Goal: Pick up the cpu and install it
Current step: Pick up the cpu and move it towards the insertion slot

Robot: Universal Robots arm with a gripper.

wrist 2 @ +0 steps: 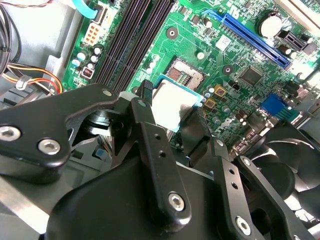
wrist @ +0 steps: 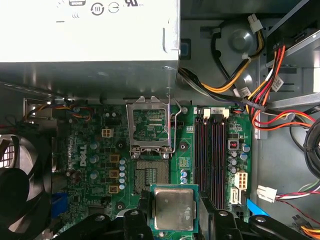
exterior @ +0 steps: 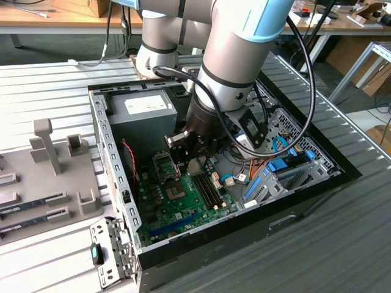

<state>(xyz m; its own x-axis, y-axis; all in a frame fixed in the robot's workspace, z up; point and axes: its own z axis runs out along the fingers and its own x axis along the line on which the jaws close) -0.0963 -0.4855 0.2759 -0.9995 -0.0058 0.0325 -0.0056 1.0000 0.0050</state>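
Closest in, the end effector (wrist: pixel 172 227) has its fingers clamped on the cpu (wrist: pixel 173 208) by two opposite edges, keeping it flat, probably so it drops in level; just past it sits the open socket (wrist: pixel 148 175) with its retention frame (wrist: pixel 150 125) flipped up; farther back, the power supply (wrist: pixel 90 30).

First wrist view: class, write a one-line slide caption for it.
Gripper holding the cpu above the motherboard, short of the open socket.
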